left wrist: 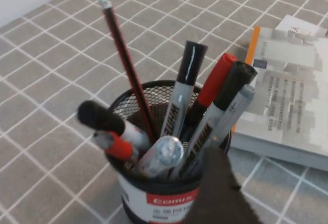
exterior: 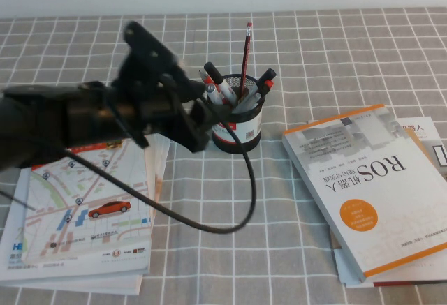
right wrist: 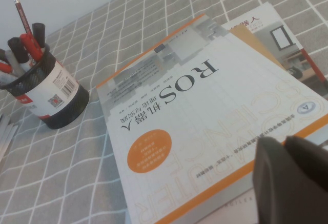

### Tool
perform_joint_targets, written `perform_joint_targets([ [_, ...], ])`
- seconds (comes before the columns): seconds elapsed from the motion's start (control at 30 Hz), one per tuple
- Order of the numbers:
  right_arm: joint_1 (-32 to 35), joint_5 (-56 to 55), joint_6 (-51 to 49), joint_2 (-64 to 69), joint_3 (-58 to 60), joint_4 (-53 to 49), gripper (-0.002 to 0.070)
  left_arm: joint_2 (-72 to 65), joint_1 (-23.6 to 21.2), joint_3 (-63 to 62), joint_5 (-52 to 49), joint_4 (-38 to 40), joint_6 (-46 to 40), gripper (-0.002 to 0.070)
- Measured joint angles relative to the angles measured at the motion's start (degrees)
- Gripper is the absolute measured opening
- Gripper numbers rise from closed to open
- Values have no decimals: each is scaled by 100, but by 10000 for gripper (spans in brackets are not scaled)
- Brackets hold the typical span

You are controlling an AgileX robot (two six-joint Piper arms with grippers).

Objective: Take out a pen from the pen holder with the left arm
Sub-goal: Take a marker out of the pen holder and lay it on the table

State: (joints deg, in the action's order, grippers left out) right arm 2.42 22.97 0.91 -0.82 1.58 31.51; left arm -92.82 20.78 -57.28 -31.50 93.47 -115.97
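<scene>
A black mesh pen holder [exterior: 238, 129] stands mid-table, holding a tall red pencil [exterior: 246, 54] and several black and red capped markers [exterior: 222, 90]. My left gripper [exterior: 204, 122] is at the holder's left side, level with its rim and open, with no pen between the fingers. In the left wrist view the holder [left wrist: 154, 203] fills the middle, with the pencil [left wrist: 125, 65] and markers [left wrist: 185, 83] sticking up, and one dark finger [left wrist: 218, 188] shows beside its rim. My right gripper [right wrist: 282, 144] is shut and empty over the near corner of a white and orange book [right wrist: 195, 111].
The white and orange ROS book [exterior: 367, 179] lies right of the holder on other papers. A stack of map booklets [exterior: 84, 214] lies under the left arm. A black cable [exterior: 246, 193] loops over the checked cloth in front of the holder.
</scene>
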Motion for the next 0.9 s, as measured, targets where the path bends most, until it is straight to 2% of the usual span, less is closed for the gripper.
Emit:
perform_joint_targets([
  [0.13,0,0,0,0,0,0,-13,-403,250,-158,193,309,-703,450],
  [0.4,0,0,0,0,0,0,-13,-562,296,-320,689,407,-913,459],
  [0.63,0,0,0,0,0,0,-13,-575,296,-498,652,422,-834,459],
  [0.9,0,0,0,0,0,0,-13,-459,296,-932,1121,449,-175,456],
])
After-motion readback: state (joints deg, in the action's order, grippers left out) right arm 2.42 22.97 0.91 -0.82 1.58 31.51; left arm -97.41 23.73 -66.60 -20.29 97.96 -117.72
